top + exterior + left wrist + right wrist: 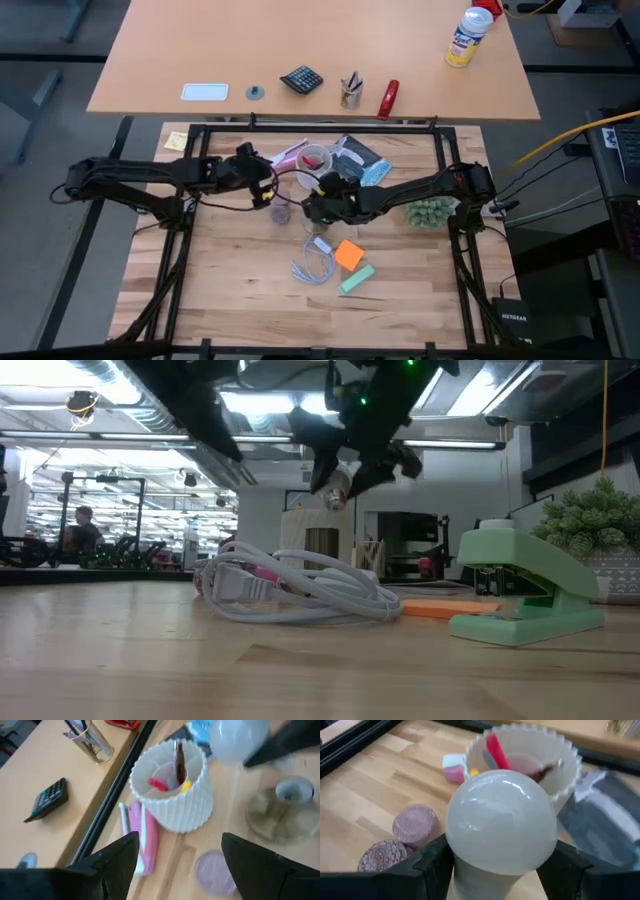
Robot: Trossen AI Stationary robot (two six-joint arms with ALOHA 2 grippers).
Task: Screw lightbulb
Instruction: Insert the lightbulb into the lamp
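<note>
The right gripper point(318, 203) holds the bulb point(501, 822) up in the air, so there is room under it. Close by stand the white cup point(313, 160) and two round discs point(416, 824). The left gripper point(262, 186) moves just beside them. The cord point(312, 266), orange pad point(349, 254) and green stapler point(357, 278) lie nearer the front, with bare wood on both sides.

The high camera looked straight down on the whole desk point(200, 290), from well above both arms. The low camera sat at desk height, very near a coiled white cord point(300, 592) and a green stapler point(525, 595), facing level into the room behind. The left wrist camera looked past its open claw point(180, 865) at a ribbed white cup point(172, 787) just ahead. The right wrist camera sat close behind the lightbulb point(501, 822) in the right claw point(501, 865), sharing that cup point(540, 750) beyond.
</note>
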